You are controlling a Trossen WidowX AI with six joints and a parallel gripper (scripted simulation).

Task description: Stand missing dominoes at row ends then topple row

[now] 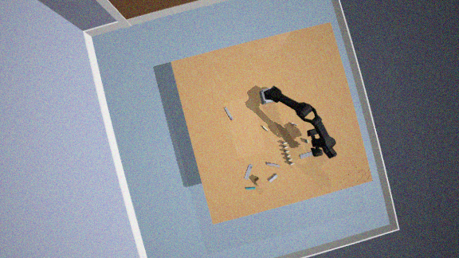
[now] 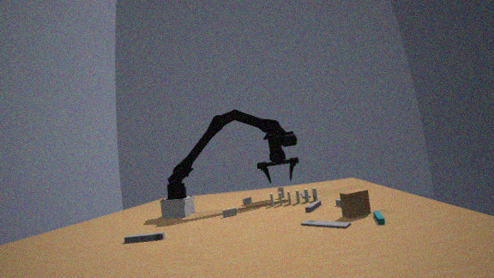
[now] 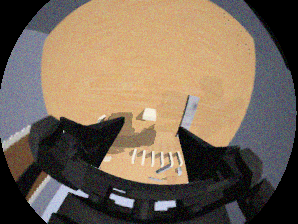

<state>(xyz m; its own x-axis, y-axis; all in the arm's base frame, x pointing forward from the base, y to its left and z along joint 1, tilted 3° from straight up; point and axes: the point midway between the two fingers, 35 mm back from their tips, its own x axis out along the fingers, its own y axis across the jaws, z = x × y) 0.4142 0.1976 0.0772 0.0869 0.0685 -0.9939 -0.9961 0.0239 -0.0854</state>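
Note:
Several pale dominoes stand in a short row, with one near-end domino (image 1: 284, 142) (image 2: 271, 200) (image 3: 134, 156) on the arm-base side. A pale domino (image 1: 305, 141) (image 2: 280, 190) (image 3: 149, 114) apart from the row appears upright. Two more lie flat: one domino (image 1: 293, 124) (image 2: 247, 201) (image 3: 102, 118) and another domino (image 1: 264, 127) (image 2: 229, 212) (image 3: 107, 158). My gripper (image 1: 314, 142) (image 2: 280, 180) (image 3: 152, 124) is wide open and empty, pointing down above the table. In the wrist view the separate domino shows between its fingers; the row is lower in that view.
A grey bar (image 1: 305, 155) (image 3: 190, 112) lies beside the row. Another bar (image 1: 272, 164) (image 2: 313, 207) lies close to its other side. Farther out are a flat bar (image 1: 248, 171) (image 2: 326, 224), a brown block (image 1: 256, 180) (image 2: 355, 203), a teal bar (image 1: 249, 188) (image 2: 379, 217) and a dark bar (image 1: 228, 113) (image 2: 144, 238).

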